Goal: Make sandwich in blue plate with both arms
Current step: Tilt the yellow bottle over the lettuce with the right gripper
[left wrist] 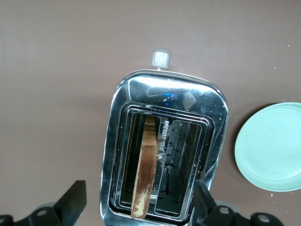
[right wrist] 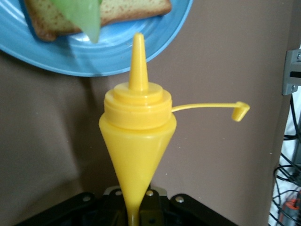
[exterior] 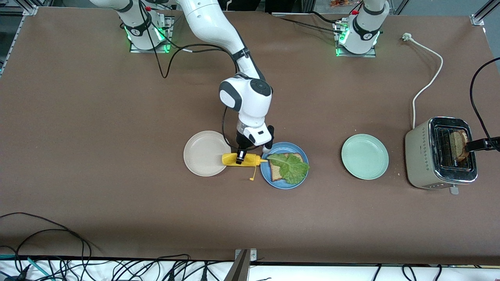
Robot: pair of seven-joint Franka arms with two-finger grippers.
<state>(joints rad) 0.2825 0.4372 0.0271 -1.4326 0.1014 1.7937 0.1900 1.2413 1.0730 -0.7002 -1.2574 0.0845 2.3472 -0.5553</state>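
Right gripper [exterior: 241, 157]: clamped on the yellow squeeze bottle [exterior: 242, 159], which lies sideways between the cream plate [exterior: 206, 153] and the blue plate [exterior: 284, 165], nozzle aimed at the blue plate's rim, cap hanging off on its strap; probably sauce comes next.

Sandwich so far: one bread slice [exterior: 278, 170] with a lettuce leaf [exterior: 291, 167] on the blue plate, near the table's middle, just beside the nozzle.

Left gripper [left wrist: 141, 207]: fingers spread wide, straddling the toaster [left wrist: 162, 150] at the left arm's end of the table, lined up over the toast [left wrist: 145, 169] standing in one slot, likely the top slice.

Green plate [exterior: 365, 156]: between blue plate and toaster.
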